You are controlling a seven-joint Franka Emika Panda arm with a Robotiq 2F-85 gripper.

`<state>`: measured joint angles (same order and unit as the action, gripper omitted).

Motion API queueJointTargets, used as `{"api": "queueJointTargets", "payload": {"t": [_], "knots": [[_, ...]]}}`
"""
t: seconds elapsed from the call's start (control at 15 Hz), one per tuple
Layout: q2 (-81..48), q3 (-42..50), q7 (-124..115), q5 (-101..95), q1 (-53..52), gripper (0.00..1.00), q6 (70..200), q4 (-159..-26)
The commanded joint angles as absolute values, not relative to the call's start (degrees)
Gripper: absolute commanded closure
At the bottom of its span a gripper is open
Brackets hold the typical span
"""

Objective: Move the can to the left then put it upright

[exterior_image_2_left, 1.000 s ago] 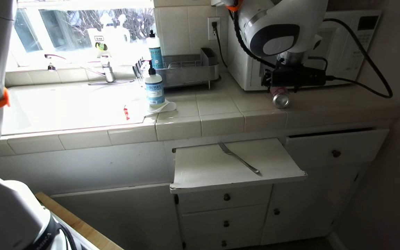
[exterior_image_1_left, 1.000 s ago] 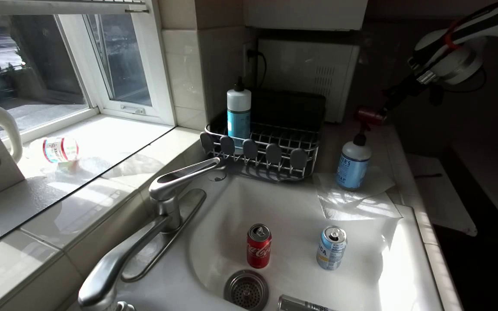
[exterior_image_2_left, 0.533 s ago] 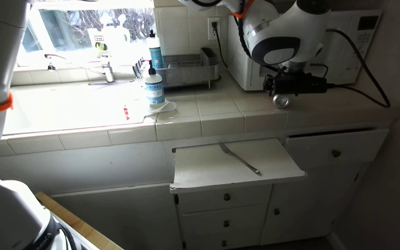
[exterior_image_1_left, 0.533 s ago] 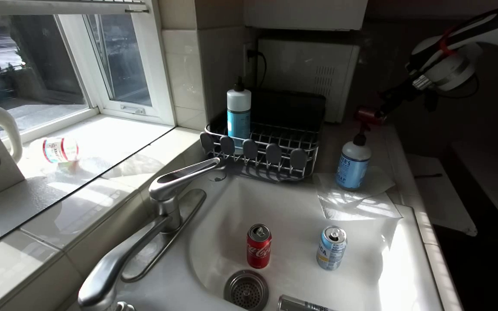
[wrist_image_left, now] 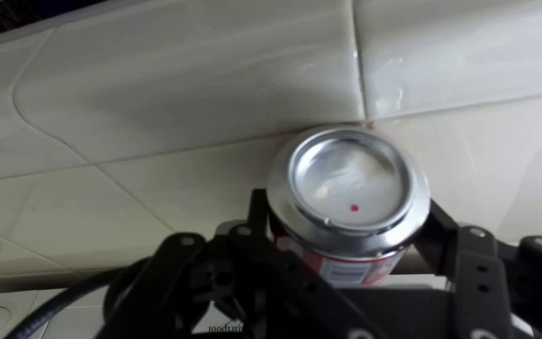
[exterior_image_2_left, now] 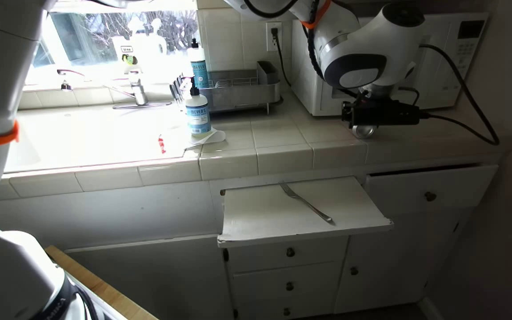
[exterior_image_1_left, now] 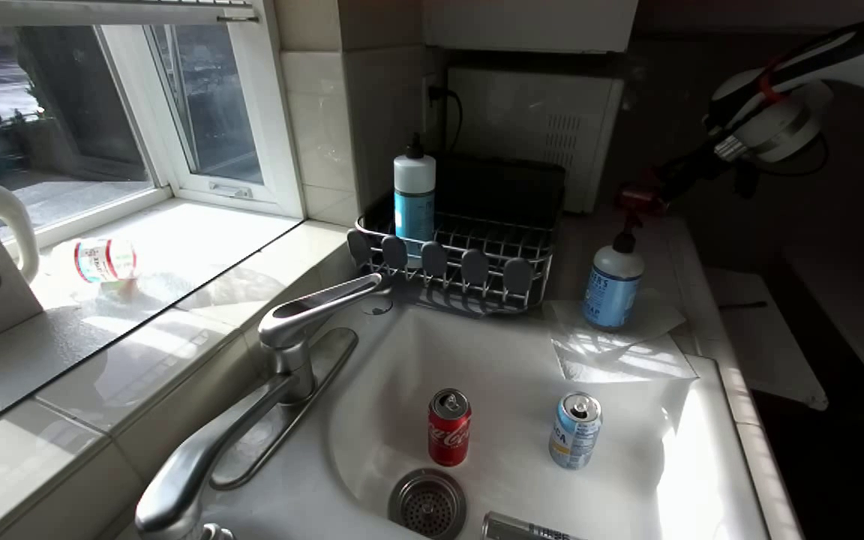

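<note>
The dull dark-red can (exterior_image_2_left: 364, 131) lies on its side on the tiled counter in front of the microwave, its pale metal end toward the counter's front edge. It also shows behind the soap pump (exterior_image_1_left: 637, 198). My gripper (exterior_image_2_left: 367, 118) is low over it. In the wrist view the can's silver end (wrist_image_left: 351, 183) fills the space between my fingers (wrist_image_left: 347, 207). The fingers stand on both sides of the can. A thin gap shows at the left finger; the right one looks very close or touching. The far part of the can is hidden.
A blue soap bottle (exterior_image_1_left: 612, 289) stands on paper by the sink. A dish rack (exterior_image_2_left: 238, 95) and the microwave (exterior_image_2_left: 314, 89) stand behind. The sink holds a bright red can (exterior_image_1_left: 449, 435), a blue-and-silver can (exterior_image_1_left: 576, 435) and a lying can (exterior_image_1_left: 526, 527). A pull-out board (exterior_image_2_left: 256, 218) juts out below.
My gripper has come down and slightly to the right over the can in an exterior view. The can has shifted slightly the same way in the last half second.
</note>
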<state>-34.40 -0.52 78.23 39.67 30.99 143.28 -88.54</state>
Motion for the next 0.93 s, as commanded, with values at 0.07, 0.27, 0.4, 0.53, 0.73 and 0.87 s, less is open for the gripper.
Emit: {"api": "queueJointTargets", "payload": {"t": [0.07, 0.27, 0.4, 0.53, 0.73, 0.87], "knots": [[-33.9, 0.6, 75.5, 38.5, 30.1, 0.21, 142.9, -89.0], [-33.0, 1.1, 73.7, 37.6, 29.6, 0.21, 142.5, -89.7], [-32.4, 1.5, 72.2, 36.9, 29.3, 0.28, 141.8, -90.2], [-31.7, 2.0, 70.8, 35.9, 29.0, 0.35, 141.8, -90.8], [-31.6, 2.5, 68.6, 33.7, 28.8, 0.31, 142.2, -91.1], [-31.4, 2.6, 67.3, 32.4, 29.0, 0.32, 142.2, -91.2]]}}
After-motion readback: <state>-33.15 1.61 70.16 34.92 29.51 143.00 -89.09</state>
